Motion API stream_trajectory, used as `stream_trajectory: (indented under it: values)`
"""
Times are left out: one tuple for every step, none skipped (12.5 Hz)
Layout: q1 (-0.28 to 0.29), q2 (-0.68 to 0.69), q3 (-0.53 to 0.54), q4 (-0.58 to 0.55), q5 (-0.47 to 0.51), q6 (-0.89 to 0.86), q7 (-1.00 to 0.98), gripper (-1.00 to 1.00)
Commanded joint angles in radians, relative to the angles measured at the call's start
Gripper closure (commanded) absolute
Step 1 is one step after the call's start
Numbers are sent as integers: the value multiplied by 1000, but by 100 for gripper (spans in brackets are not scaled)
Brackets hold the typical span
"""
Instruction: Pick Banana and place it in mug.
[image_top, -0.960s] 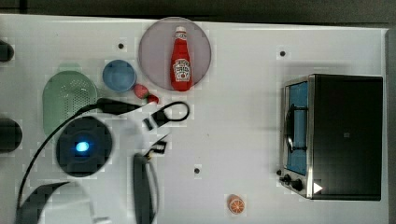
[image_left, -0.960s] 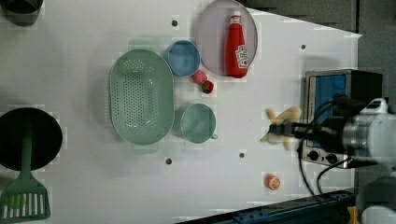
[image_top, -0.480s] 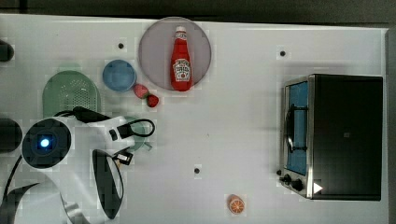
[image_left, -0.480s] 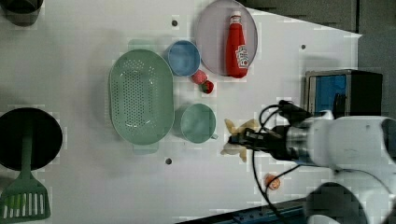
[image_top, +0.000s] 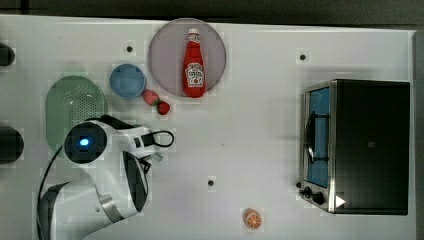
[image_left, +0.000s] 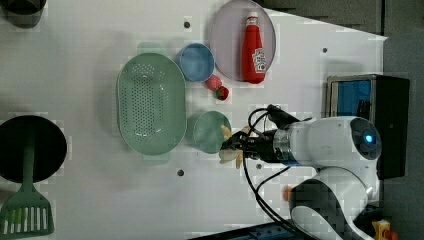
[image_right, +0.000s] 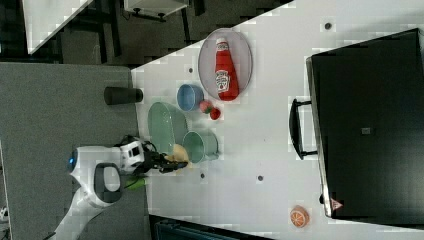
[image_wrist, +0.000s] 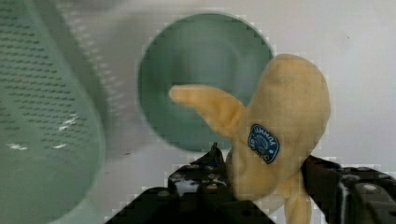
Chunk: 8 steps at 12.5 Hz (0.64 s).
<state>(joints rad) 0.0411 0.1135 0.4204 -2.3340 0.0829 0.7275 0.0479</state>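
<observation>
Wrist view: banana (image_wrist: 280, 135) sat between the gripper (image_wrist: 266, 186) fingers, gripped on both sides, blue sticker facing the camera. Its stem end pointed out over the mug (image_wrist: 205, 79) opening; its body sat past the rim. Left view: banana (image_left: 231, 148) at the mug's (image_left: 210, 131) right edge, long axis near vertical, colander (image_left: 150, 109) just left of the mug.

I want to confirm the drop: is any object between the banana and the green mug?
Nothing visible. The banana sits between the gripper fingers at the mug rim, its tip already over the opening.
</observation>
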Motion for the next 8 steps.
stream_trajectory:
  values:
    - [-7,-33,4,-14,17,28,41,-78]
    - [-7,-34,5,-14,17,28,41,-99]
    - [-7,-34,5,-14,17,28,41,-100]
    - [-8,-35,3,-11,17,30,41,-100]
    - [-10,-39,-1,-4,17,35,41,-100]
    - [-15,-47,-12,7,17,36,41,-100]
    - [-21,-60,-31,20,17,35,41,-100]
    - [-29,-78,-58,34,17,32,41,-100]
